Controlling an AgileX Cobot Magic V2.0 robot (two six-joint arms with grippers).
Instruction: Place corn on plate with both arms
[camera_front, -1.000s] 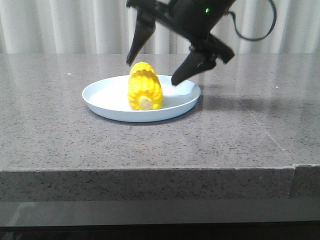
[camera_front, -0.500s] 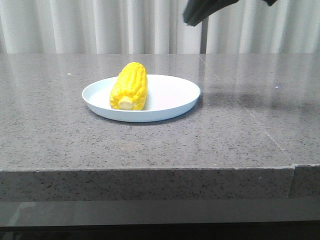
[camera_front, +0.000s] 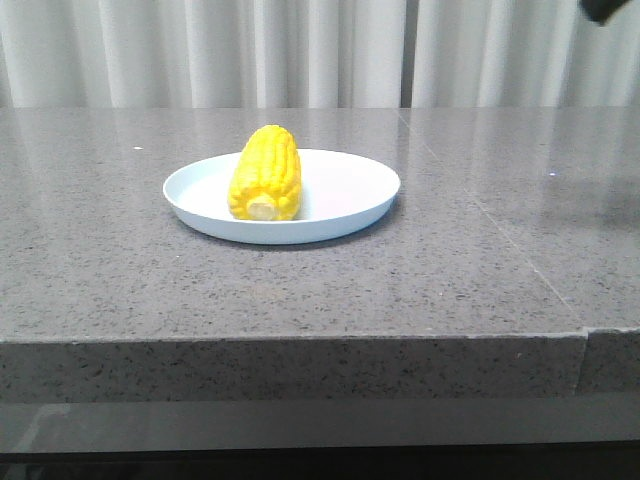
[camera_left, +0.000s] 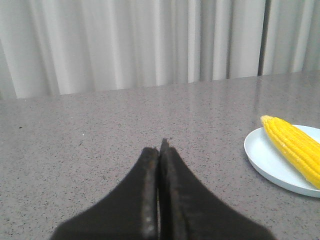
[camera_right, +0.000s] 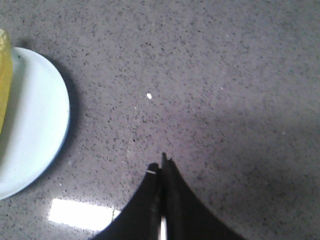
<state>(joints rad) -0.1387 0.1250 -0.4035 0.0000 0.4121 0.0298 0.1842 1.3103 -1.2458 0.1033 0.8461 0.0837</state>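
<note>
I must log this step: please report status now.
Left gripper shut, empty. Right gripper shut, empty. Corn lying on plate. No obstruction visible.

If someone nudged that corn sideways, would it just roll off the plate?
Probably it would roll a little: the corn is round and lies on its side. The plate has a low raised rim that might stop a gentle roll. Its glossy, plastic-looking kernels suggest it is light and stiff.

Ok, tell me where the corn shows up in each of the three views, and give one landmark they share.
Front view: the corn lies on the plate, left of the plate's middle, pale cut end toward the camera.
Left wrist view: at the right edge, lying on the plate, partly cut off.
Right wrist view: only a yellow sliver at the left edge, on the plate.
Shared landmark: the plate.
</note>
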